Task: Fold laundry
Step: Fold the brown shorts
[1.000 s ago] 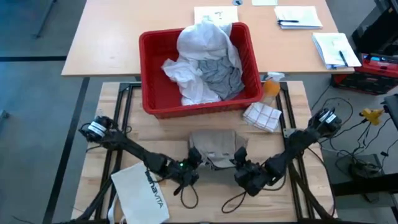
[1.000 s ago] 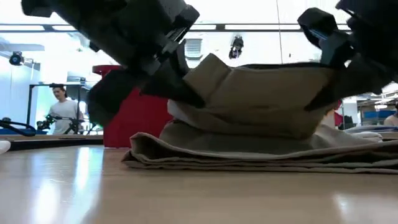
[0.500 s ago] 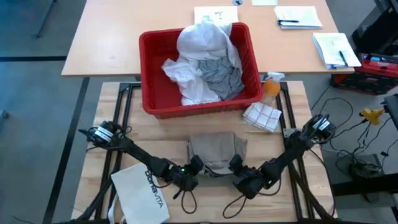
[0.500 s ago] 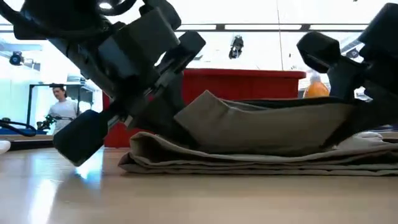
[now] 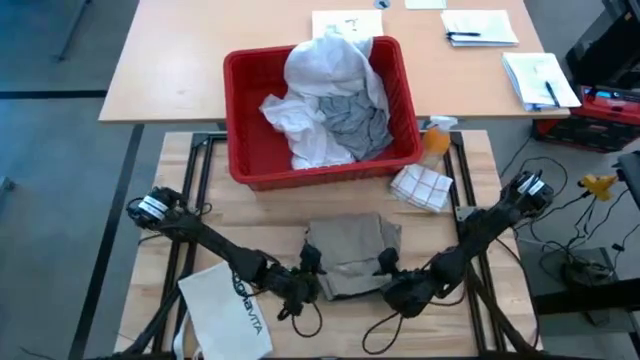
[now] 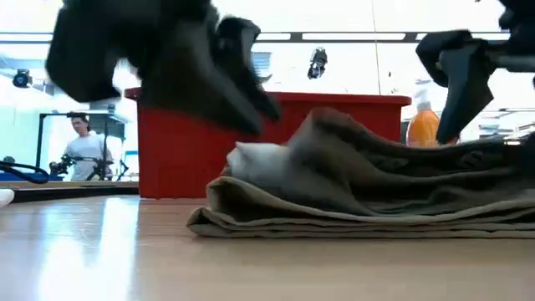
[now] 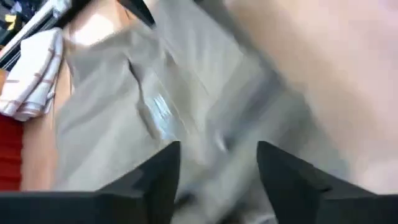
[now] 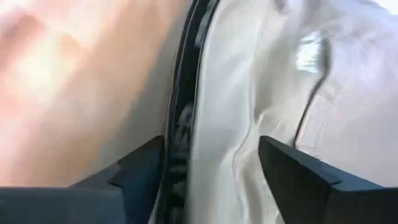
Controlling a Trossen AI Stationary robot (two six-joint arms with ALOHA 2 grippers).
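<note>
Khaki piece (image 5: 345, 264) lies folded on the table (image 5: 180, 215). Left gripper (image 5: 306, 268) and right gripper (image 5: 388, 268) flank it, fingers spread, holding nothing.

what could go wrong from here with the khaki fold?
1. The khaki-tan piece lies folded but bunched on top in the low view; with the left gripper and right gripper both open, the upper layer may spring back or slide.
2. Both grippers sit right at the garment's near edge, so a finger could snag cloth on retreat.
3. The checked cloth lies close by; a wide sweep may drag it.
</note>
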